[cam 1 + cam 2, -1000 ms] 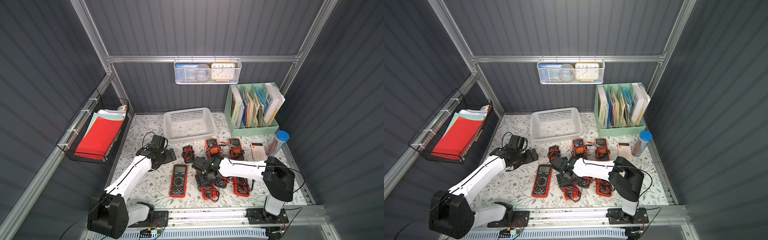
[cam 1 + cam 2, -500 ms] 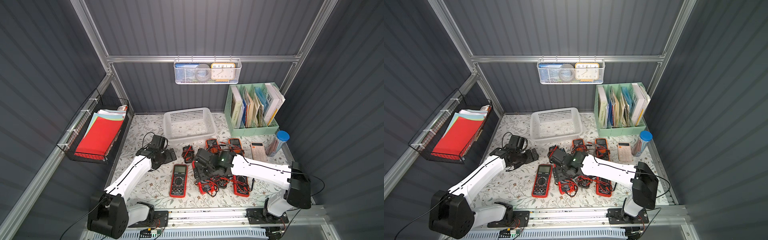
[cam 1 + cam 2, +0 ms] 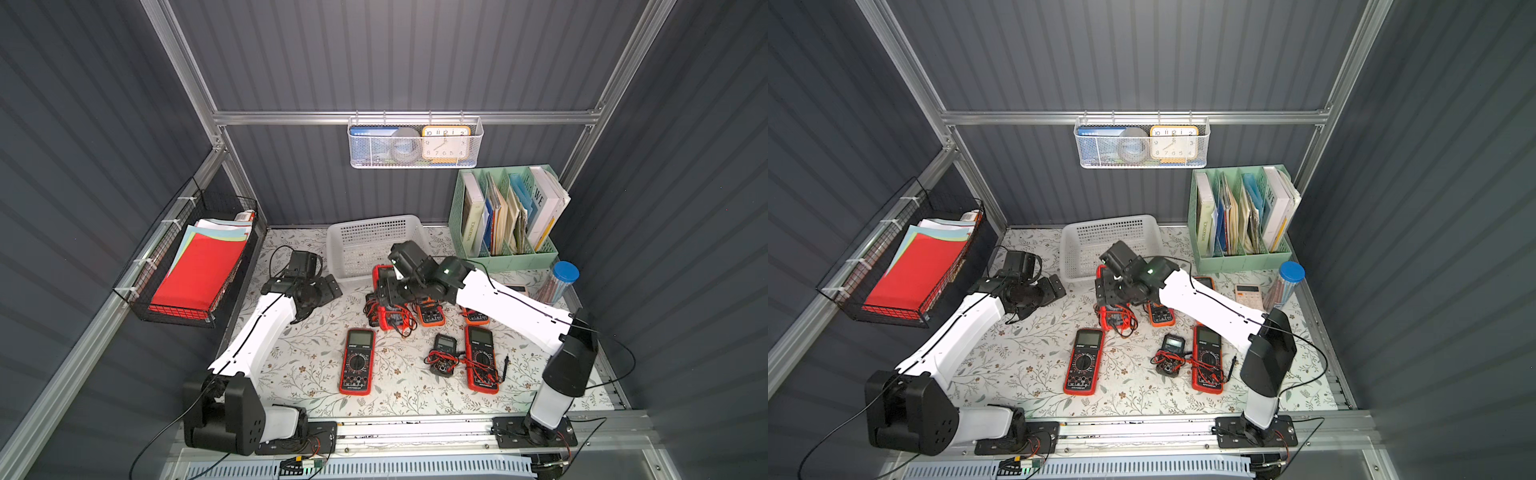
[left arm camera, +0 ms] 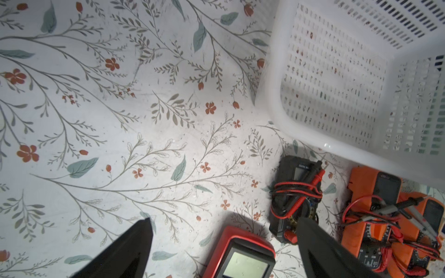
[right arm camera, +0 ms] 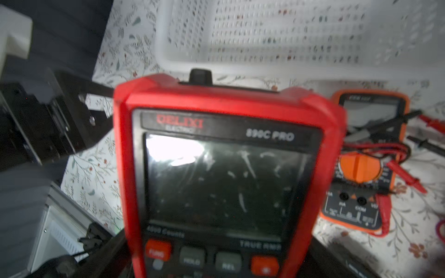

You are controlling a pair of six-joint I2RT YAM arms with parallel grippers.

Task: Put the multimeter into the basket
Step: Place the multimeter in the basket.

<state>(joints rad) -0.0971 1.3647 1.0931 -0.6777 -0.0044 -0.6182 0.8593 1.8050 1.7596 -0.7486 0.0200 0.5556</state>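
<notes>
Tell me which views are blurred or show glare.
Right wrist view: the red multimeter is close and soft, with a white glare patch on its screen; the basket behind is blurred. Left wrist view: the floral tabletop is sharp, the basket rim bright. Both top views: sharp, evenly lit, dark walls.

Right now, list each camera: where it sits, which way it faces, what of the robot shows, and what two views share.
Top views: high in front, looking down and back; left arm and right arm show whole.
Left wrist: on the left arm, looking down at table and basket corner; open left tool shows.
Right wrist: on right arm, facing the basket; red multimeter in the right tool fills it.
Shared: both wrist views show the basket.
</notes>
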